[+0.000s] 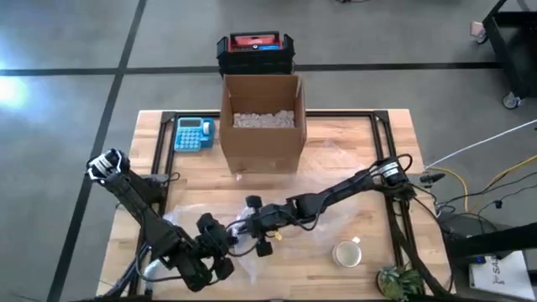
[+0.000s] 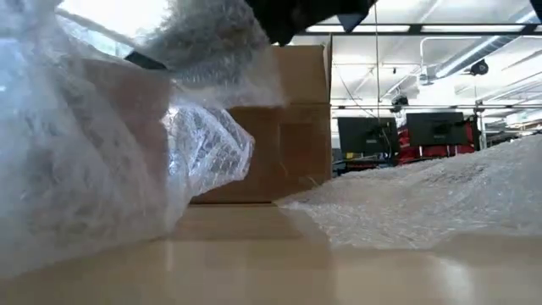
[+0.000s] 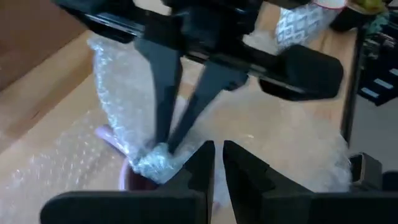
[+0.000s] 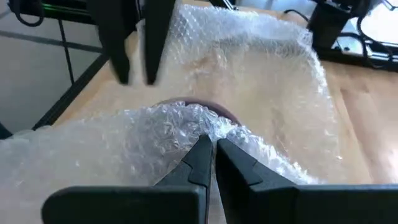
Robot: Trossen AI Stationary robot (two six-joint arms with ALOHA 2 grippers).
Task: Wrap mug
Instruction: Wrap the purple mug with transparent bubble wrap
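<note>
A sheet of clear bubble wrap [image 1: 189, 216] lies across the table's near middle. It is drawn up over a pink mug [image 4: 219, 112], whose rim shows under the wrap, and the mug's side [image 3: 126, 178] peeks out below. My right gripper [image 4: 210, 149] is shut on a bunch of the wrap just over the mug. My left gripper [image 3: 219, 163] hovers close by on the near-left side. Its fingers stand a narrow gap apart with nothing between them. In the low view the wrap [image 2: 203, 152] fills the foreground. My right gripper pinches a gathered bunch of the bubble wrap [image 4: 200, 124] between its two fingertips [image 3: 163, 140], right above the mug's rim. The fingers slant down from above, from the table's right. The wrap drapes slack from the pinch over the mug and onto the table.
An open cardboard box [image 1: 260, 122] holding packing peanuts stands at the far middle, with a blue calculator [image 1: 193, 134] to its left. A cream mug [image 1: 346, 252] and a small plant [image 1: 396, 282] sit near the right front corner. More wrap [image 2: 440, 199] lies at the right.
</note>
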